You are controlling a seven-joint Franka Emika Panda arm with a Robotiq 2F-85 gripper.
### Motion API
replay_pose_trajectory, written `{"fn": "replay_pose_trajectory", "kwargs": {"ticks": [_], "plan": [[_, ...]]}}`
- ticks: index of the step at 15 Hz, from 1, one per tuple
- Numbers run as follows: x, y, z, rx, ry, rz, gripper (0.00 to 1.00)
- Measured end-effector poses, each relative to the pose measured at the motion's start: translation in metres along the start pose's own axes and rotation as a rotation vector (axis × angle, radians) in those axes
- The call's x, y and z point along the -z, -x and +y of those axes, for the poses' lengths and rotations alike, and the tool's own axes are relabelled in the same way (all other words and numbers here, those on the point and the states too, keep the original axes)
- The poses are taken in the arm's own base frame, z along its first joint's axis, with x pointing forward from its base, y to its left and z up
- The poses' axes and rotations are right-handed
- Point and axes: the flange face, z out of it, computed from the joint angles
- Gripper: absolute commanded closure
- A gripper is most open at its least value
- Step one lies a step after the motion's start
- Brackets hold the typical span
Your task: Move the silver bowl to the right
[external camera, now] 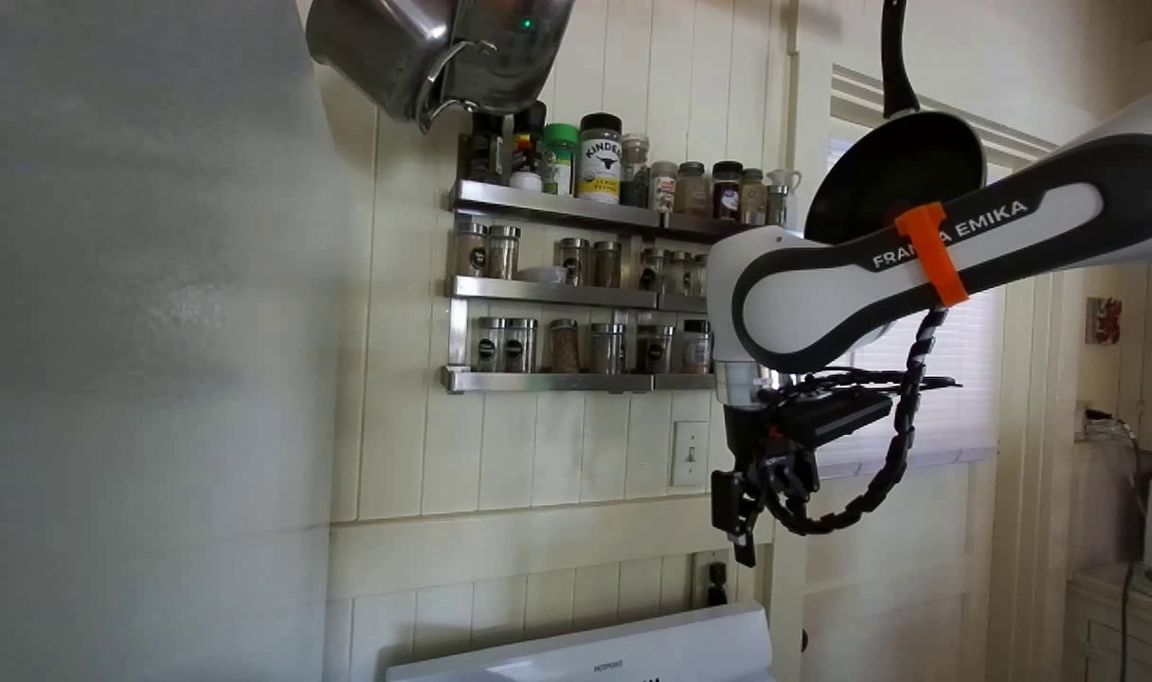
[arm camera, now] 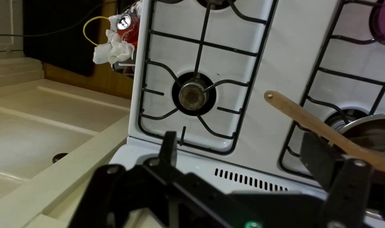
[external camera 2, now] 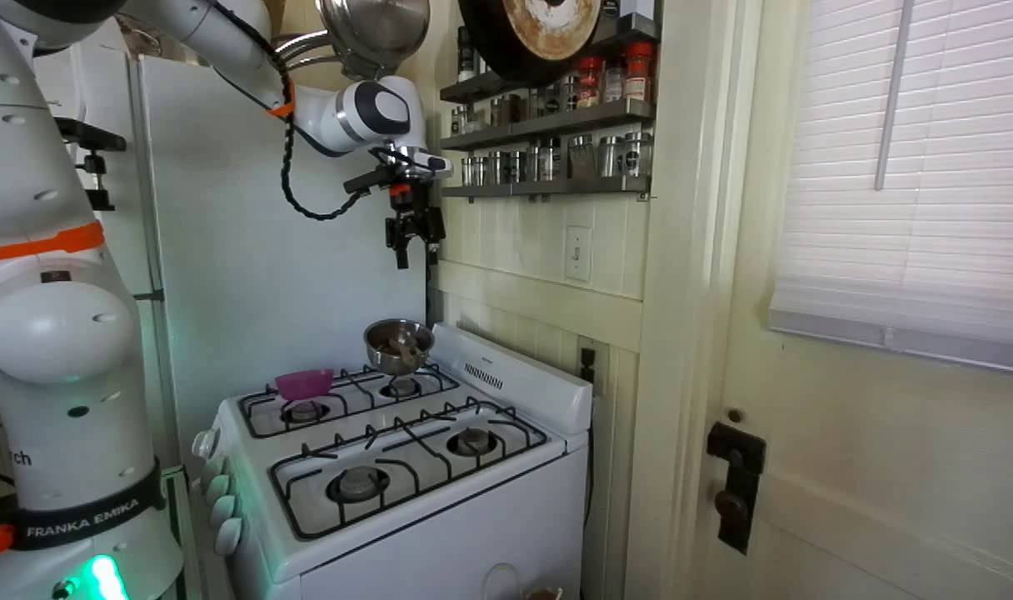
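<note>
The silver bowl [external camera 2: 381, 360] stands upright on the back burner next to the fridge, in an exterior view. A wooden spoon [arm camera: 301, 117] lies in it, handle over the rim. In the wrist view the bowl [arm camera: 374, 126] shows at the right edge, partly cut off and partly behind a finger. My gripper [external camera 2: 417, 252] hangs well above the bowl, fingers down, touching nothing. In the wrist view the gripper's fingers [arm camera: 243, 153] are wide apart with nothing between them. The gripper also shows in an exterior view [external camera: 739, 530], where the bowl is out of view.
The white stove [external camera 2: 440, 533] has black grates and a raised back panel. A pink bowl [external camera 2: 305, 384] sits on the front burner by the fridge [external camera 2: 281, 250]. Steel pots [external camera: 387, 47], a black pan [external camera: 903, 170] and spice shelves [external camera: 557, 294] are near the arm.
</note>
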Motion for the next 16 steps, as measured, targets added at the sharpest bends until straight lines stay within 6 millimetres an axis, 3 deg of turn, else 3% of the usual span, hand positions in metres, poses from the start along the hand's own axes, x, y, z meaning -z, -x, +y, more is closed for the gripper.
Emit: {"fn": "replay_pose_trajectory", "kwargs": {"ticks": [9, 12, 16], "plan": [[0.001, -0.005, -0.001, -0.021, -0.033, 0.02, 0.0], [0.011, -0.038, -0.006, -0.102, -0.129, 0.148, 0.0], [0.017, -0.104, -0.016, -0.104, -0.215, 0.367, 0.0]]}}
